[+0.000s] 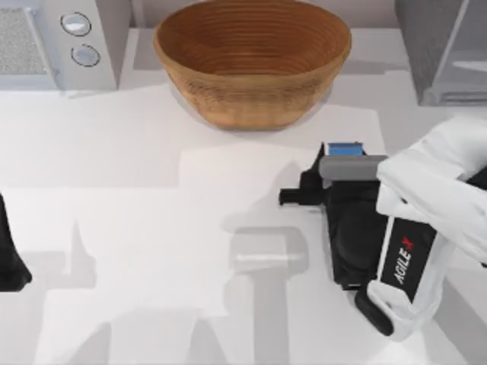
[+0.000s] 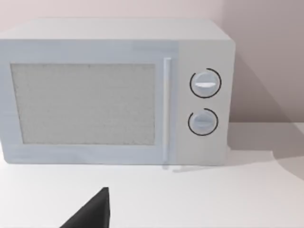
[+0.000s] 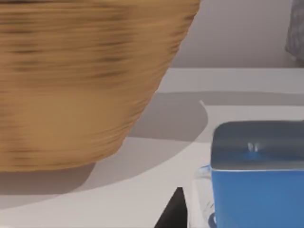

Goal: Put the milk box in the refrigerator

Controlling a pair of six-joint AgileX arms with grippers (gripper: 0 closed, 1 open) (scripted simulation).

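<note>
**Q:** Where is the carton, and what is the working arm doing?

**A:** In the top view the milk box (image 1: 344,148) sits right of centre on the white table (image 1: 152,228), just below the rim of the woven bowl (image 1: 251,61). Only its blue top edge peeks out above the right gripper (image 1: 335,179), which hangs directly over it. In the right wrist view the carton's blue top and side (image 3: 256,190) fill the lower right, very close to the camera. Whether this gripper is released or clenched on the carton, I cannot tell.

**Q:** How should the step be done well?

**A:** My judgement: centre the jaws on the carton's two flat sides, close gently so the small box does not tip or skid toward the bowl, then lift straight up before swinging toward the refrigerator (image 1: 449,53) at the upper right corner.

**Q:** What is there, counted?

**A:** One milk box, one woven bowl, one refrigerator and one white microwave (image 1: 53,42) with two round knobs, at the upper left. Two arms: the right at work, the left arm (image 1: 11,251) parked at the left edge.
</note>
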